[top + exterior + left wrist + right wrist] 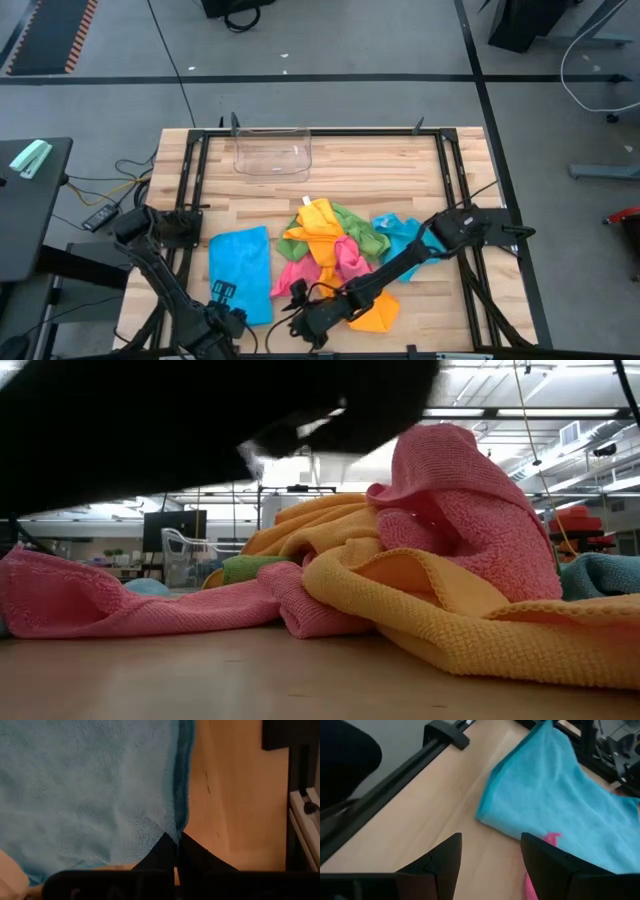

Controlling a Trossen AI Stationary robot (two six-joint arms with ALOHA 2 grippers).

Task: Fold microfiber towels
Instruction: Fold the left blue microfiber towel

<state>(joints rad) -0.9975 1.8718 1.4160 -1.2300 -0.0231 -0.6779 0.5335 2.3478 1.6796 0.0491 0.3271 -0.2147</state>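
Blue microfiber towel [243, 270] is spread flat on the near left of the wooden table [400, 165], and its near edge is pinched by the left gripper [177, 851], whose fingers are pressed together on the hem. A heap of orange, pink and green towels [330, 245] is piled at the middle, with a second blue towel [402, 238] lying on the heap's right. The right gripper [491, 851] is held low just right of the flat towel's near corner, its fingers parted and nothing between them. A clear plastic bin [272, 152] is set at the far edge.
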